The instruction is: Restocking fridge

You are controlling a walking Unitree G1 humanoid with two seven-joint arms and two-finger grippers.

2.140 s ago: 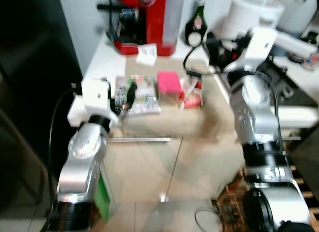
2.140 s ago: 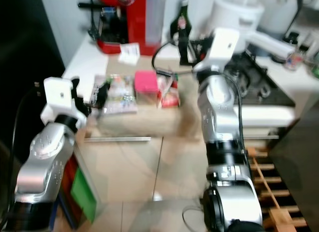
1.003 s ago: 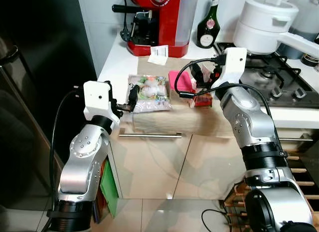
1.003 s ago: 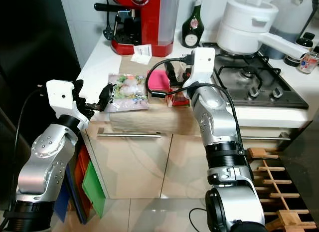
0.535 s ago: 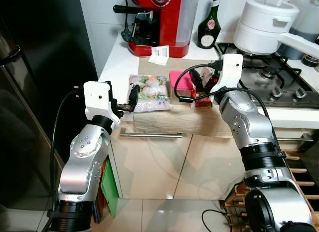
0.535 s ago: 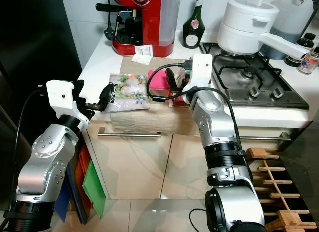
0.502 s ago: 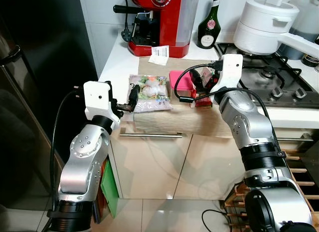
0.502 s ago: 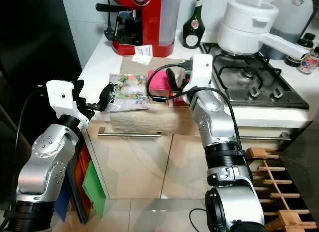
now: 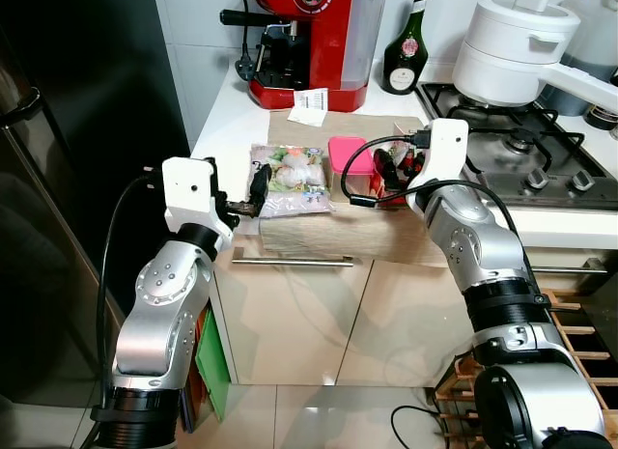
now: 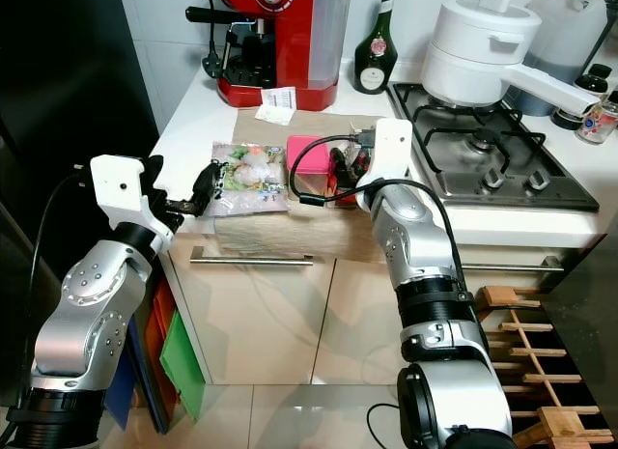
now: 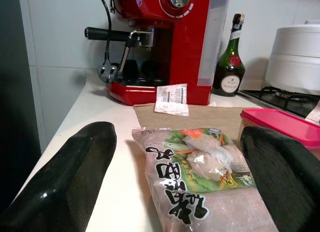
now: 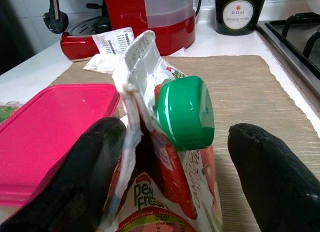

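Note:
A bag of frozen meatballs lies flat on the counter near its front edge. My left gripper is open, level with the bag's near end, one finger on each side. A red pouch with a green screw cap stands on the woven mat beside a clear box with a pink lid. Around the pouch my right gripper is open; one finger rests against the pouch's crumpled edge, the other stands apart from it.
A red coffee machine, a green bottle and a receipt sit at the counter's back. A white pot stands on the gas hob to the right. The dark fridge rises on the left.
The view went from blurred and shifting to steady. My right gripper has come lower and nearer around the pouch. The left arm has stayed by the meatball bag.

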